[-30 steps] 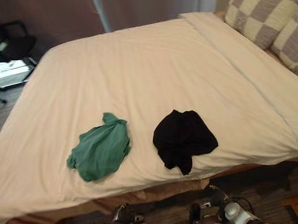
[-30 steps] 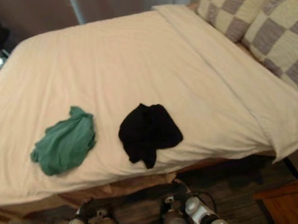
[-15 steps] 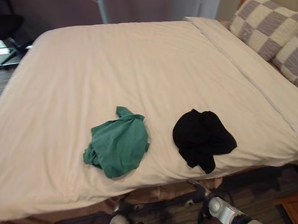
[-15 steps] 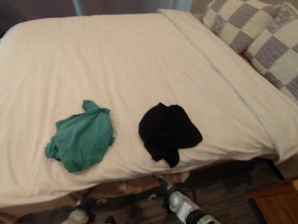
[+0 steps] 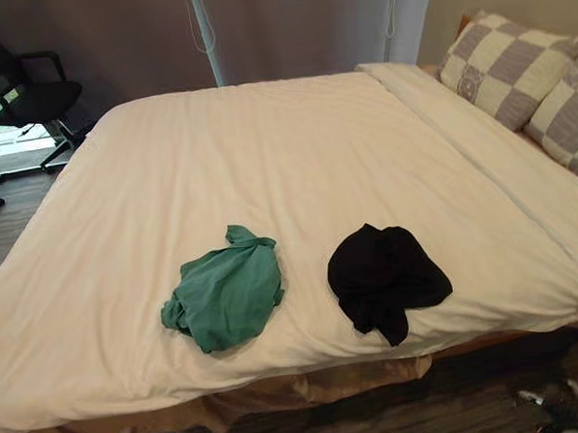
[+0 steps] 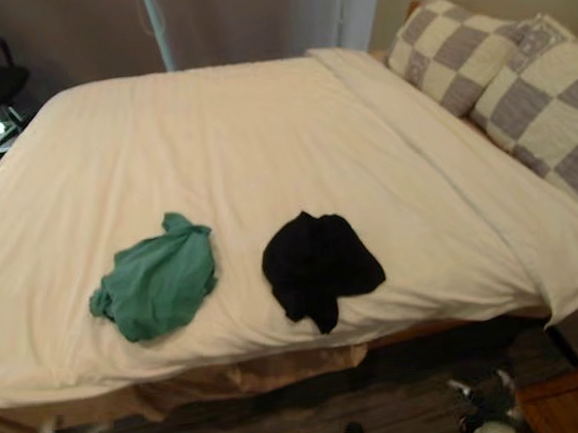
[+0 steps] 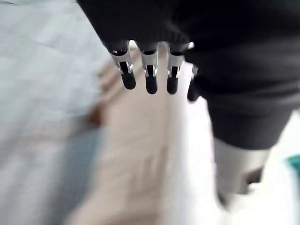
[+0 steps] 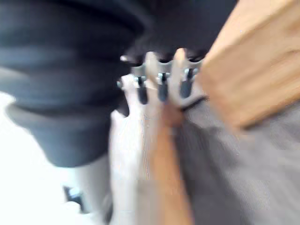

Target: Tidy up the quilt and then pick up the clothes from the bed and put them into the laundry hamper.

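In the left eye view the whole picture has shifted since a second ago: more of the far wall and an office chair now show, and the arms that stood at the lower edge have moved apart and show only as a blur there. That reads as the head lifting, not as anything on the bed moving. The quilt lies smooth and flat over the bed, so I judge the tidying done and the clothes next. The green garment sits bunched near the front edge, its long axis running from the near left up to a small twisted tip that points toward the far right. The black garment lies just to its right, apart from it, with a tail hanging toward the front edge. Two checked pillows lean at the head of the bed on the right.

The right eye view gives the same layout; a wooden piece of furniture shows on the floor at the lower right. I see no hamper here.

In the left wrist view the left hand hangs with its fingers straight and slightly apart, holding nothing, pale bedding beyond them.

In the right wrist view the right hand likewise has straight, separated fingers and is empty, with wood close beside it.
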### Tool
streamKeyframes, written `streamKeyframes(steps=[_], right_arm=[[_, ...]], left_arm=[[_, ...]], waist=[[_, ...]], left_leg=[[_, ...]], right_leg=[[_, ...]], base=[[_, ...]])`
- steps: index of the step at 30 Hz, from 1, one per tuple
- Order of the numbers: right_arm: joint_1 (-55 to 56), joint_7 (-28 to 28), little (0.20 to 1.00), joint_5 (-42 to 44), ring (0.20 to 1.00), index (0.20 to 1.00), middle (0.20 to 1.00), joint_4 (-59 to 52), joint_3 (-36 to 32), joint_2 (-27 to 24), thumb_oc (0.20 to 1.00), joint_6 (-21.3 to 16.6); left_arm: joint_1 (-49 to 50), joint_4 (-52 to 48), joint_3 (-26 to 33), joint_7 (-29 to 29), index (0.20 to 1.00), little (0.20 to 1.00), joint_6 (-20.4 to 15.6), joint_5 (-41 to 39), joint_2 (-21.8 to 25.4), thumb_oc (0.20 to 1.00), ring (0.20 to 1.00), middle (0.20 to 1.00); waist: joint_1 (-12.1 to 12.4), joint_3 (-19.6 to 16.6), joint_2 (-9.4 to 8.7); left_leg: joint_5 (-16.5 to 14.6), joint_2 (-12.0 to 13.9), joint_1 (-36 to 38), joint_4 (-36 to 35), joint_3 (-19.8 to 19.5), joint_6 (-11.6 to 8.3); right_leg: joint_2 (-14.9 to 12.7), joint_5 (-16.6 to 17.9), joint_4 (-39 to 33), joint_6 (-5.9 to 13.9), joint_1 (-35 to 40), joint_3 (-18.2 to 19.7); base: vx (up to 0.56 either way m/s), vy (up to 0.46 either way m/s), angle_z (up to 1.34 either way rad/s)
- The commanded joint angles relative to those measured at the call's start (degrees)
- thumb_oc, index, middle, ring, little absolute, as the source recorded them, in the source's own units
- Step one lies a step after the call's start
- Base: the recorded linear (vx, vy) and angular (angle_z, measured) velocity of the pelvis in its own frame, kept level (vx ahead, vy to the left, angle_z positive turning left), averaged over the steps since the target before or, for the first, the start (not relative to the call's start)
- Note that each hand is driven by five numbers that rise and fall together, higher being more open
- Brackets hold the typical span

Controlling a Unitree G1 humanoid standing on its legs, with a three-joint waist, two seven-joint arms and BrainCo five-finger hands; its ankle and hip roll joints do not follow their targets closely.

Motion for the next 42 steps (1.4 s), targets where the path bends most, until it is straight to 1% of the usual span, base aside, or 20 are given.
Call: streamKeyframes(steps=[1,4,6,7,8,9,11,14,15,16,18,20,26,27,28,29,30,33,38,42], right_arm=[[-4.68,-0.01,1.0,-10.88,1.0,1.0,1.0,-5.2,0.15,-6.04,1.0,-1.1],[-6.84,0.91,1.0,-16.44,1.0,1.0,1.0,-11.69,1.54,-10.56,1.0,-0.97],[-8.98,1.77,1.0,-19.99,1.0,1.0,1.0,-15.23,3.93,-12.81,1.0,-0.76],[-9.0,1.78,1.0,-20.0,1.0,1.0,1.0,-15.25,3.93,-12.82,1.0,-0.73],[-11.2,2.72,1.0,-23.3,1.0,1.0,1.0,-18.19,6.91,-14.52,1.0,-0.65],[-13.09,3.3,1.0,-24.31,1.0,1.0,1.0,-19.08,9.11,-14.35,1.0,-0.82],[-16.79,4.13,1.0,-24.98,1.0,1.0,1.0,-20.66,12.47,-14.07,1.0,-1.33],[-19.98,4.56,1.0,-26.55,1.0,1.0,1.0,-23.23,16.31,-15.63,1.0,-2.0],[-19.98,5.34,1.0,-26.32,1.0,1.0,1.0,-24.94,15.89,-17.16,1.0,-2.03],[-21.73,6.04,1.0,-26.8,1.0,1.0,1.0,-26.07,16.83,-17.18,1.0,-1.77],[-24.07,6.79,1.0,-25.25,1.0,1.0,1.0,-30.26,20.15,-16.85,1.0,-3.64],[-26.59,5.98,1.0,-24.3,1.0,1.0,1.0,-30.39,23.38,-16.82,1.0,-5.01],[-31.72,5.03,1.0,-23.11,1.0,1.0,1.0,-31.67,28.38,-17.42,1.0,-7.15],[-31.22,3.94,1.0,-23.43,1.0,1.0,1.0,-32.27,27.45,-18.69,1.0,-7.19],[-31.22,3.95,1.0,-23.44,1.0,1.0,1.0,-32.28,27.48,-18.67,1.0,-7.19],[-28.59,3.16,1.0,-23.75,1.0,1.0,1.0,-33.1,24.41,-18.85,1.0,-6.56],[-28.72,3.03,1.0,-24.35,1.0,1.0,1.0,-32.58,23.83,-18.64,1.0,-6.21],[-30.21,2.93,1.0,-24.2,1.0,1.0,1.0,-31.66,22.91,-17.33,1.0,-5.39],[-31.9,3.27,1.0,-24.4,1.0,1.0,1.0,-32.11,22.92,-16.82,1.0,-4.97],[-34.86,3.9,1.0,-25.12,1.0,1.0,1.0,-34.69,23.77,-16.58,1.0,-5.0]], left_arm=[[-2.87,-13.62,10.68,1.11,1.0,1.0,-3.63,8.72,8.46,1.0,1.0,1.0],[-5.75,-27.21,12.15,-1.82,1.0,1.0,-5.03,10.17,11.64,1.0,1.0,1.0],[-7.76,-35.47,10.4,-5.31,1.0,1.0,-5.34,9.99,12.86,1.0,1.0,1.0],[-7.73,-35.57,10.45,-5.36,1.0,1.0,-5.28,9.99,12.81,1.0,1.0,1.0],[-10.09,-41.05,6.91,-8.65,1.0,1.0,-5.0,9.98,13.36,1.0,1.0,1.0],[-12.03,-43.0,4.07,-9.58,1.0,1.0,-4.35,10.83,12.78,1.0,1.0,1.0],[-13.31,-32.58,-1.49,-7.91,1.0,1.0,-4.72,12.54,10.86,1.0,1.0,1.0],[-14.61,-27.85,-6.22,-7.82,1.0,1.0,-4.5,12.51,8.03,1.0,1.0,1.0],[-8.86,-15.54,-5.34,-13.38,1.0,1.0,-1.72,-7.2,1.83,1.0,1.0,1.0],[-12.37,-17.57,-3.97,-10.14,1.0,1.0,-5.33,4.66,13.01,1.0,1.0,1.0],[-20.03,-4.65,-10.42,-8.13,1.0,1.0,-5.86,6.18,14.99,1.0,1.0,1.0],[-24.24,2.89,-14.75,-5.86,1.0,1.0,-4.82,9.67,16.83,1.0,1.0,1.0],[-32.69,15.75,-21.01,-1.22,1.0,1.0,-2.04,15.83,21.44,1.0,1.0,1.0],[-33.08,7.39,-20.23,-2.33,1.0,1.0,1.09,16.92,24.19,1.0,1.0,1.0],[-32.98,7.3,-20.15,-2.37,1.0,1.0,1.14,16.92,24.21,1.0,1.0,1.0],[-28.46,-5.89,-15.48,-2.64,1.0,1.0,-0.24,23.05,27.22,1.0,1.0,1.0],[-29.03,-8.28,-14.54,-3.16,1.0,1.0,-0.33,24.08,27.23,1.0,1.0,1.0],[-31.66,-10.66,-13.5,-2.81,1.0,1.0,-0.07,26.38,27.0,1.0,1.0,1.0],[-34.16,-9.75,-15.12,-3.49,1.0,1.0,1.06,28.15,24.52,1.0,1.0,1.0],[-32.42,-6.32,-17.67,-7.06,1.0,1.0,4.36,33.32,21.41,1.0,1.0,1.0]], waist=[[0.14,2.8,-2.33],[0.26,2.53,-2.29],[0.34,2.58,-2.26],[0.34,2.56,-2.26],[0.16,2.42,-2.36],[-0.05,2.24,-2.5],[-0.24,2.59,-2.9],[0.33,3.72,-3.22],[1.33,4.68,-2.64],[0.96,4.84,-2.55],[-0.34,5.17,-2.72],[-1.14,5.69,-2.89],[-3.33,8.69,-3.54],[-3.16,10.42,-3.59],[-3.2,10.33,-3.61],[-2.0,12.4,-3.57],[-1.81,12.92,-3.63],[-1.86,14.33,-3.89],[-1.83,15.12,-3.71],[-1.58,16.45,-3.61]], left_leg=[[-1.99,0.7,0.47,0.32,0.62,-1.41],[-2.0,1.14,0.32,0.32,0.33,-1.64],[-1.88,1.38,0.41,0.32,0.47,-1.57],[-1.83,1.37,0.35,0.32,0.5,-1.56],[-2.12,1.55,0.75,0.32,0.74,-1.49],[-2.74,1.71,1.35,0.32,1.02,-1.49],[-2.67,1.66,1.71,0.32,1.71,-1.44],[-2.59,1.73,1.69,0.32,1.95,-1.45],[-2.33,1.75,1.89,0.32,1.82,-1.32],[-1.96,1.92,1.41,0.32,1.84,-1.55],[-2.02,2.02,1.85,0.32,2.93,-1.84],[-1.69,2.07,1.79,0.32,3.9,-1.87],[-0.62,2.94,-0.6,0.32,5.43,-2.32],[0.0,3.29,-2.46,0.32,5.34,-2.37],[0.03,3.27,-2.55,0.32,5.32,-2.36],[0.76,3.59,-4.83,0.32,3.92,-2.72],[0.97,3.7,-5.61,0.32,3.62,-2.88],[1.82,4.0,-7.97,0.32,3.51,-3.34],[2.53,4.04,-10.08,0.32,4.33,-3.68],[2.42,3.98,-10.56,0.32,5.4,-3.68]], right_leg=[[-2.97,-2.17,-0.4,2.1,0.24,-1.63],[-2.95,-2.51,-0.4,2.06,0.12,-1.84],[-2.83,-2.5,-0.4,1.9,-0.16,-1.31],[-2.85,-2.45,-0.4,1.88,-0.23,-1.27],[-2.7,-2.66,-0.4,1.8,-0.32,-0.79],[-2.52,-3.18,-0.4,1.84,-0.04,-0.44],[-2.31,-2.84,-0.4,1.58,-0.34,0.18],[-2.01,-2.74,-0.4,1.36,-0.49,0.38],[-1.96,-2.83,-0.4,1.23,-0.06,-0.02],[-1.8,-2.59,-0.4,1.27,-0.37,-0.14],[-1.66,-2.6,-0.4,1.55,-0.41,0.19],[-1.5,-2.16,-0.4,1.51,-0.98,0.55],[-0.71,-1.17,-0.4,1.74,-4.57,1.84],[-0.45,-0.85,-0.4,1.75,-6.22,1.78],[-0.46,-0.83,-0.4,1.74,-6.31,1.78],[-0.5,-0.74,-0.4,1.68,-7.52,0.77],[-0.63,-0.65,-0.4,1.74,-8.08,0.54],[-0.69,0.05,-0.37,1.72,-10.43,0.39],[-0.85,0.82,-0.11,1.58,-13.31,0.95],[-1.14,1.39,0.16,1.64,-14.85,1.51]], base=[[-0.03,-0.05,0.06],[-0.03,-0.046,0.1],[-0.02,-0.019,0.03],[-0.02,-0.036,-0.04],[0.03,-0.035,-0.07],[0.03,-0.045,-0.13],[0.0,-0.026,-0.26],[-0.02,-0.005,-0.3],[-0.04,0.011,-0.07],[-0.02,0.025,-0.09],[0.03,0.023,-0.05],[-0.01,0.01,-0.03],[-0.09,0.006,-0.09],[-0.14,-0.004,-0.07],[-0.21,-0.053,-0.05],[-0.15,-0.061,0.05],[-0.15,-0.061,0.19],[-0.09,-0.031,0.18],[-0.06,-0.001,-0.05],[-0.03,0.014,-0.13]])
